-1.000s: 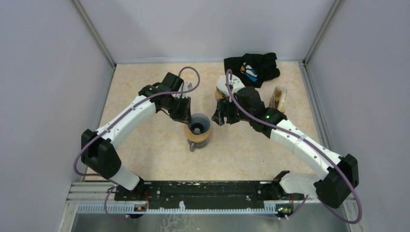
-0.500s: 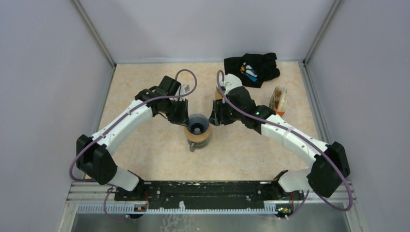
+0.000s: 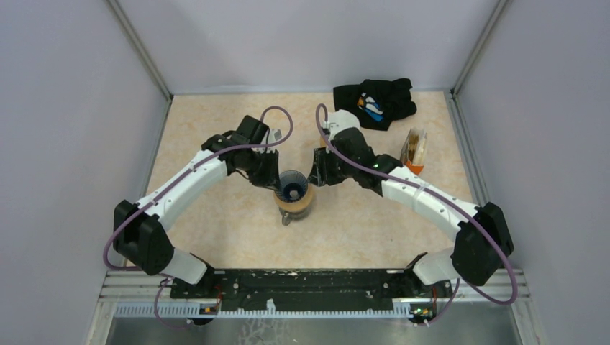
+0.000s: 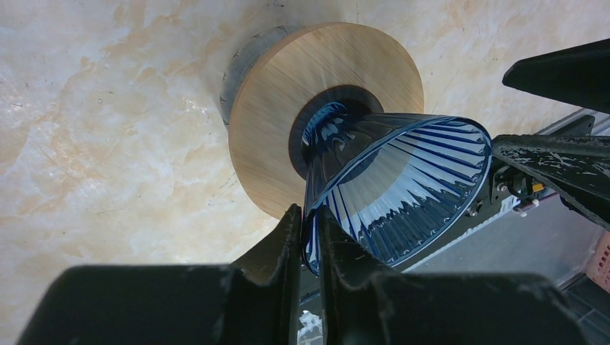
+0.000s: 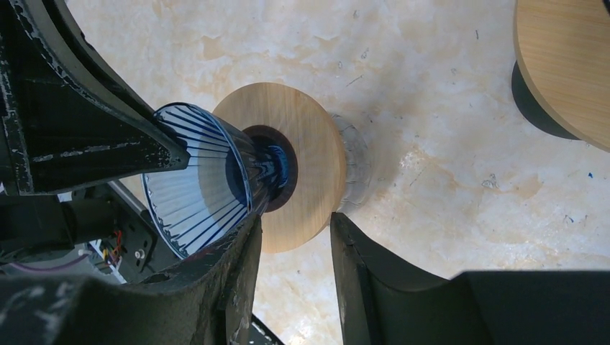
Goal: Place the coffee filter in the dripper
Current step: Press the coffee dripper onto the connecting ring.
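The coffee filter is a blue ribbed glass cone set in the dripper, a round wooden collar (image 4: 288, 108) on a glass vessel at mid-table. My left gripper (image 3: 272, 176) is shut on the coffee filter's left rim; in the left wrist view the fingertips (image 4: 291, 230) pinch the glass wall (image 4: 395, 187). My right gripper (image 3: 316, 176) is open and empty just right of the dripper. In the right wrist view its jaws stand apart beside the cone (image 5: 201, 187) and the collar's edge (image 5: 316, 165). The coffee filter shows in every view.
A black cloth (image 3: 374, 100) lies at the back right. A small brown-orange object (image 3: 414, 147) stands near the right wall. A second wooden disc on a dark base (image 5: 568, 72) sits behind the right gripper. Enclosure walls ring the table.
My right gripper has moved left, away from the second wooden disc and up to the dripper's right side. My left gripper has stayed at the coffee filter's left rim.
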{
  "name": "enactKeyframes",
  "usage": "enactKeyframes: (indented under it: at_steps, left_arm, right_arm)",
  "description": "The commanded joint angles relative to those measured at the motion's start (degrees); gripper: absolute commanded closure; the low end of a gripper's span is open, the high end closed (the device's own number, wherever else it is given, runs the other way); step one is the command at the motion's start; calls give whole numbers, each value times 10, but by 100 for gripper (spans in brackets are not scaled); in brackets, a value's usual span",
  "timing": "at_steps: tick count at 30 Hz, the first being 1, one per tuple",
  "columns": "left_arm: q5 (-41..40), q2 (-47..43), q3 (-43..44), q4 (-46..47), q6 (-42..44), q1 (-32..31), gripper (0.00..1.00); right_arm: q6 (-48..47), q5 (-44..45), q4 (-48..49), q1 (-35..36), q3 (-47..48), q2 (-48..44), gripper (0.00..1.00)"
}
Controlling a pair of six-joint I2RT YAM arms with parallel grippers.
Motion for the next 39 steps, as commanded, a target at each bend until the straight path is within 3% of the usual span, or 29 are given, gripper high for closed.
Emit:
enactKeyframes:
  at_steps: [1, 20, 24, 35, 39]
  left_arm:
    - [0, -15, 2, 8, -2, -3, 82]
    - [12, -3, 11, 11, -2, -3, 83]
    - [13, 0, 14, 12, -2, -3, 83]
    - [16, 11, 14, 11, 4, -3, 85]
    - [13, 17, 11, 9, 8, -3, 86]
  right_arm:
    - [8, -7, 35, 6, 43, -18, 59]
    - [12, -35, 40, 16, 42, 1, 61]
    - [9, -33, 35, 15, 41, 18, 67]
    - [3, -17, 12, 16, 57, 49, 98]
    - [0, -9, -8, 16, 65, 60, 100]
